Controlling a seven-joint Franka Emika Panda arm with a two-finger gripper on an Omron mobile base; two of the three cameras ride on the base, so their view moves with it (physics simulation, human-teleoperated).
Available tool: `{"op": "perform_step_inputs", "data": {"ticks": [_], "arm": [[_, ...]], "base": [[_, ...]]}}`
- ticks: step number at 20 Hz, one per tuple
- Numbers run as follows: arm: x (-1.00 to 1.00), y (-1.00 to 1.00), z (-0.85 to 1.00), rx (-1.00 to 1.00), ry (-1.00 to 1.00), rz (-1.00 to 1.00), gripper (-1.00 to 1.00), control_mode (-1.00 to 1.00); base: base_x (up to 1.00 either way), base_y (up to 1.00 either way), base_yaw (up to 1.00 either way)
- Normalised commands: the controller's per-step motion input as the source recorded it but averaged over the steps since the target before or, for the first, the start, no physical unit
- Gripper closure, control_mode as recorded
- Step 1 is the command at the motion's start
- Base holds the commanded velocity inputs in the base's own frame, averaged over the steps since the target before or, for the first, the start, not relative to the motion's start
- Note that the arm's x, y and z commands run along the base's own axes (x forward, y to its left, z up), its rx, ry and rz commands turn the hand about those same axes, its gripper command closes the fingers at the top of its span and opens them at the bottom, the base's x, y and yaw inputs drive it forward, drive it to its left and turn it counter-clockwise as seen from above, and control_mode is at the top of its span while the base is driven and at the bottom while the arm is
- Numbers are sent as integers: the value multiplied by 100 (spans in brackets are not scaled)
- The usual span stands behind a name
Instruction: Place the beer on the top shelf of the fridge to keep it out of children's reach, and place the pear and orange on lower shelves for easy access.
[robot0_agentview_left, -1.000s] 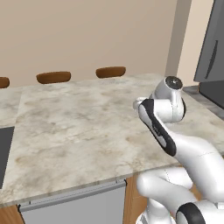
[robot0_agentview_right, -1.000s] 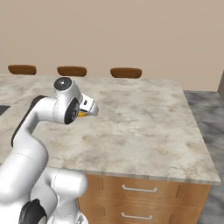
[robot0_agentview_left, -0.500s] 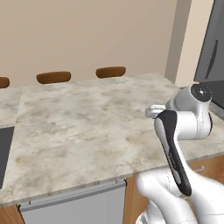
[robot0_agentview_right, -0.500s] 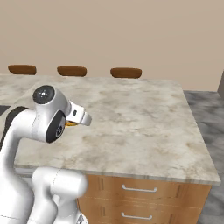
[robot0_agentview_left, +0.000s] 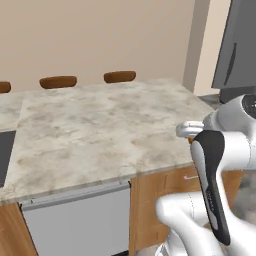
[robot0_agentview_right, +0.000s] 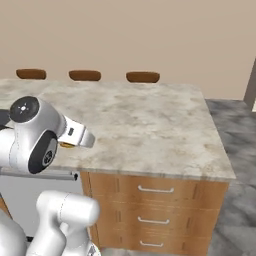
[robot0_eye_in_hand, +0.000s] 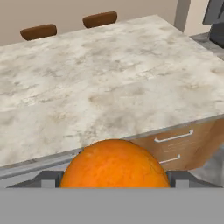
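Fridge (robot0_agentview_left: 235, 50) far right of counter (robot0_agentview_left: 100, 125), well apart from arm. Gripper (robot0_eye_in_hand: 113, 179) over counter's near edge, fingers wide, clamped on orange (robot0_eye_in_hand: 114, 164) sitting between them. Coming move, likely: carry orange rightward to fridge's lower shelf; door state unclear.

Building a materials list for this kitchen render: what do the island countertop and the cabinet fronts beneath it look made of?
Countertop: polished stone, probably marble or granite, judging by the mottled beige-grey veining. Cabinet fronts: warm brown wood, or a wood-look laminate, with slim metal-looking drawer pulls.
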Motion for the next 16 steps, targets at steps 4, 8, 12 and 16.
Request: {"op": "perform_step_inputs", "data": {"ticks": [4, 8, 12, 16], "arm": [[0, 0, 0, 0, 0, 0, 100, 100], [0, 0, 0, 0, 0, 0, 100, 100], [0, 0, 0, 0, 0, 0, 100, 100], [0, 0, 0, 0, 0, 0, 100, 100]], "base": [[-97, -91, -24], [-31, -100, -38], [0, -100, -35], [37, -100, -26]]}}
